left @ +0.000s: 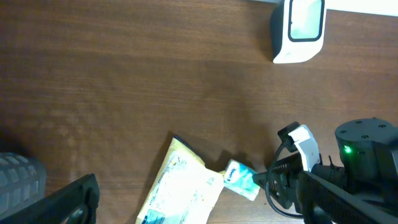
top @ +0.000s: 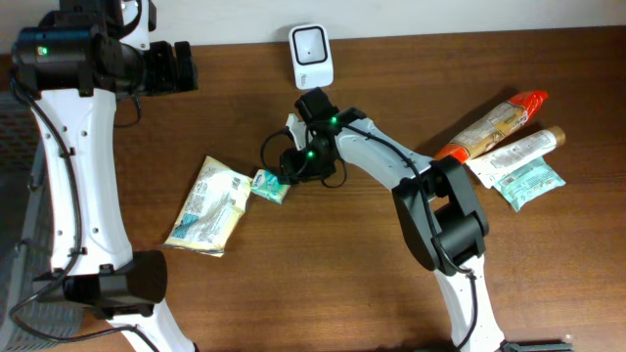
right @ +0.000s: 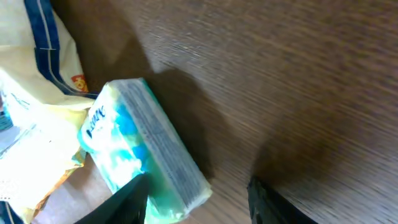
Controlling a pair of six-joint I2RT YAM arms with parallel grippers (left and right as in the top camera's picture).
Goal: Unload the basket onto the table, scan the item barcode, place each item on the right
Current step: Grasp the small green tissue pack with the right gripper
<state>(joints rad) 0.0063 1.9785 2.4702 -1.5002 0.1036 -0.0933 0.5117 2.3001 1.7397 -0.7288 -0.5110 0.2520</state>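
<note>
Packet (right: 140, 146): a small glossy teal-and-white block in crinkly wrap. It sits on the wood table (top: 303, 284) down-left of the white scanner (top: 311, 56), touching a flat yellow pouch (top: 207, 205). Right gripper (right: 198, 196) reaches low, jaws half apart straddling the packet's end, not clamped. Left gripper (top: 186, 66) is wide open and empty, left of the scanner.
</note>
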